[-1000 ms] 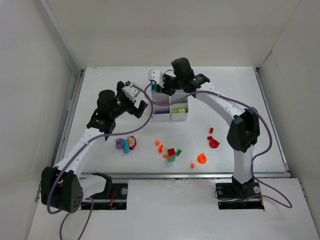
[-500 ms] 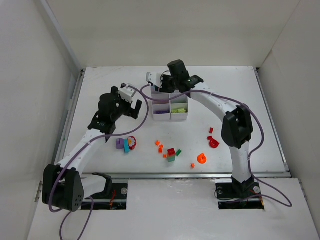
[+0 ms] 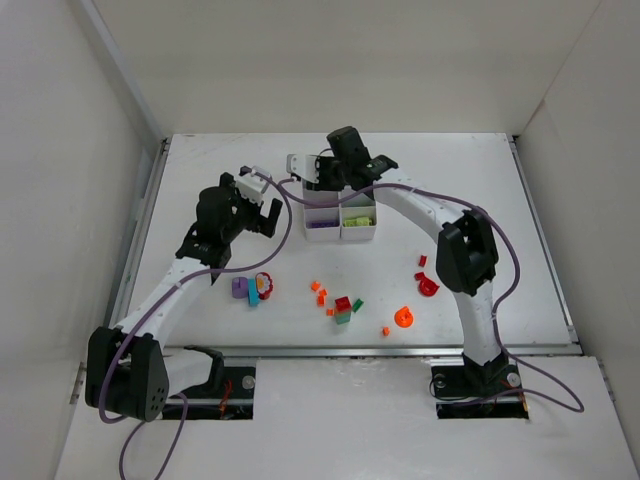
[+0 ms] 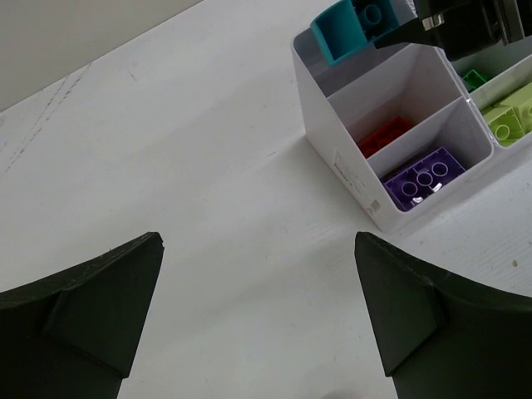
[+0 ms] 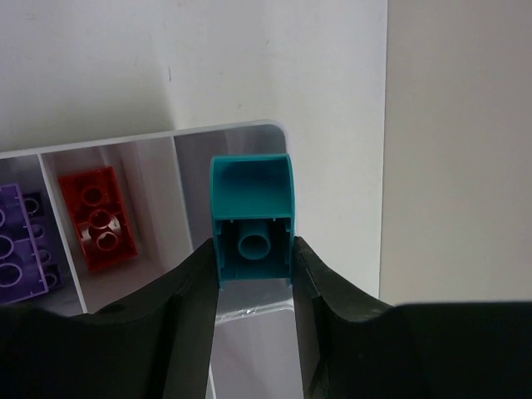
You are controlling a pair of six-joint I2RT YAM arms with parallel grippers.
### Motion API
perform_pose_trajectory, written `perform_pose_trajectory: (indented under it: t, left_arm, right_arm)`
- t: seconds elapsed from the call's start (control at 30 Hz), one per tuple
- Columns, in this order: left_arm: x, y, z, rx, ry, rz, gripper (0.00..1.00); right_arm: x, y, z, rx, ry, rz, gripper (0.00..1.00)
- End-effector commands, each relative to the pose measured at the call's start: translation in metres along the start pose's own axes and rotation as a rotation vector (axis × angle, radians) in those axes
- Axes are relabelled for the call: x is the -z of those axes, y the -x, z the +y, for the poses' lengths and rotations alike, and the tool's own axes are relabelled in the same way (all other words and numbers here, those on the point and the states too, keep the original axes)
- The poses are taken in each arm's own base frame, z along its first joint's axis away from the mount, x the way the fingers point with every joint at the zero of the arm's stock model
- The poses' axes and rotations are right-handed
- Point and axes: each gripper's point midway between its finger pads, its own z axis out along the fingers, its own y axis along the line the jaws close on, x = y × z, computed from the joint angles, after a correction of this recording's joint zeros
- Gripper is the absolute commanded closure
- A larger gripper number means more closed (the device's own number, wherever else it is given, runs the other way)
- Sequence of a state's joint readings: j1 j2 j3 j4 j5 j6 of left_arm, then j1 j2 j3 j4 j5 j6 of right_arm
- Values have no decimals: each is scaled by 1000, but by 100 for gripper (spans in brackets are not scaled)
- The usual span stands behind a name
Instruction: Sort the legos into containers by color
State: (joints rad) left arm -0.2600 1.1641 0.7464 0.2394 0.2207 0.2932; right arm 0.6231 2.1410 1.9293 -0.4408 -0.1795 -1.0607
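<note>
One piece is the job in hand. In the top view, my right claw [image 3: 318, 172] hangs over a far corner of the white tray [image 3: 345, 232]. The rest of the tray runs from under its tips back toward the arm bases. My left claw [image 3: 262, 205] hovers beside the tray, apart from it. The loose legos [image 3: 343, 305] lie well behind both claws.

In the left wrist view, the left claw's jaws are spread wide with nothing between them. Ahead of them and to the right, the teal brick [image 4: 337, 32] sits tilted above the tray's end cell. A red brick [image 4: 384, 133] lies in the next cell and a purple brick [image 4: 424, 176] in the one after. Lime green pieces [image 4: 509, 120] are in the other column.

In the right wrist view, the right claw pinches the teal brick by its two side walls. Its hollow underside faces the camera, with a single tube inside and one rounded end. The cell beneath the tips looks bare. I judge the release should come only once the brick is centred over that cell, away from the divider on the red side. I would bring it down low before the jaws part. Tilted as it is, it could catch the thin rim and tip outside.
</note>
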Motion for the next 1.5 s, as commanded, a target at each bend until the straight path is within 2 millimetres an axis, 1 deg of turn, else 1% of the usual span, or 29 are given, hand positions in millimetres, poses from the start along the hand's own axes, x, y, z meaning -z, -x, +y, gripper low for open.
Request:
perform_pose_trajectory:
  t: [0.0,0.03,0.07,0.1,0.17,0.3,0.4,0.53,0.57,0.6,0.63,0.7,0.73,0.77,0.8,0.83,0.9,0.93,0.97,1.03,1.1,1.17,1.23,1.27,1.3,1.37,1.4,1.43,1.47]
  left_arm:
    - [0,18,-1,-15,-8,-70,0]
    - [0,16,-3,-13,-19,-64,0]
    - [0,16,-3,-13,-19,-63,0]
    - [0,16,-3,-13,-19,-63,0]
    - [0,16,-4,-14,-28,-66,0]
    - [0,16,-4,-14,-28,-66,0]
    - [0,17,-6,-14,-37,-68,0]
    - [0,15,-10,-26,-60,-64,0]
    - [2,15,-11,-41,-69,-62,0]
    - [3,16,-15,-61,-99,-59,1]
    - [6,15,-19,-94,-122,-55,4]
    - [8,3,-24,-227,-184,-23,7]
    - [14,-9,-33,-253,-240,17,9]
    - [16,-13,-36,-288,-268,34,12]
    - [21,-20,-40,-327,-302,54,13]
    - [29,-36,-48,-422,-384,100,15]
    - [39,-56,-53,-509,-454,159,18]
    - [43,-64,-55,-539,-480,184,20]
    - [51,-77,-60,-589,-536,224,20]
    - [57,-90,-67,-633,-604,268,20]
    - [65,-109,-69,-651,-645,347,20]
    - [65,-108,-72,-665,-654,341,20]
    - [64,-107,-76,-685,-674,325,20]
    - [63,-101,-81,-700,-690,302,18]
    - [62,-92,-85,-699,-697,259,17]
    - [62,-83,-98,-704,-740,213,14]
    - [61,-76,-99,-704,-744,193,14]
    - [61,-73,-106,-705,-765,166,14]
    - [61,-75,-110,-706,-779,169,14]
  right_arm:
    - [8,14,-15,44,-52,-14,59]
    - [12,17,-18,45,-60,-19,54]
    - [9,19,-11,49,-46,-19,50]
    - [13,18,-12,49,-51,-11,44]
    - [12,14,-9,47,-49,4,38]
    - [16,15,-13,48,-62,7,30]
    - [30,26,-26,26,-103,-19,29]
    - [61,50,-56,-55,-231,-96,29]
    - [68,53,-64,-74,-283,-111,22]
    - [91,64,-76,-108,-334,-144,3]
    - [103,67,-82,-129,-370,-153,0]
    - [132,75,-87,-184,-415,-192,0]
    - [141,75,-88,-209,-432,-192,0]
    - [150,72,-89,-243,-456,-182,0]
    - [167,73,-90,-276,-486,-192,0]
    - [175,72,-89,-339,-504,-203,0]
    - [184,58,-83,-404,-552,-168,0]
    - [202,57,-85,-433,-594,-180,0]
    - [207,52,-83,-449,-622,-171,0]
    - [222,35,-80,-500,-707,-138,0]
    - [232,22,-78,-616,-777,-115,0]
    - [241,17,-76,-748,-826,-136,0]
    - [244,17,-69,-762,-813,-152,0]
    - [248,17,-59,-771,-792,-167,0]
    - [248,20,-54,-814,-773,-201,0]
    - [252,26,-45,-888,-741,-260,0]
    - [257,28,-37,-950,-725,-300,0]
    - [258,30,-30,-953,-696,-310,0]
    - [252,46,-15,-924,-574,-359,0]
